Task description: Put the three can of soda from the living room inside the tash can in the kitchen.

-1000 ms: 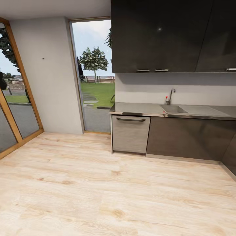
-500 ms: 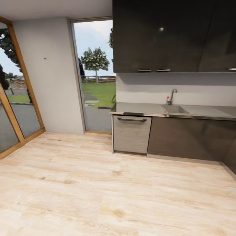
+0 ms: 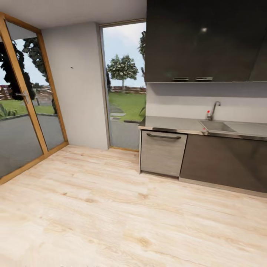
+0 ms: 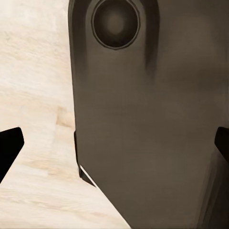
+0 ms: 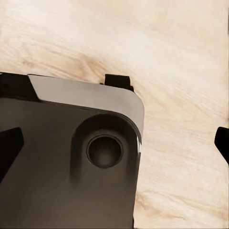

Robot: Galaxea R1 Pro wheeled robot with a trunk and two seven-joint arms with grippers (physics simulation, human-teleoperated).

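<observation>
Both end effectors stand open and empty: left end effector (image 4: 114, 148) and right end effector (image 5: 114, 143) hang above the robot's dark grey base (image 4: 143, 119). Ahead, the kitchen's pale wood floor (image 3: 111, 207) meets glossy dark cabinets (image 3: 222, 163) under a steel surface (image 3: 174, 123) with sink (image 3: 217, 127).

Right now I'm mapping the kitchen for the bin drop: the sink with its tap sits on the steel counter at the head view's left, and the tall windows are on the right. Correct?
No, the sides are swapped. In the head view the sink with its tap sits on the steel counter at the right, and the tall windows are on the left.
</observation>
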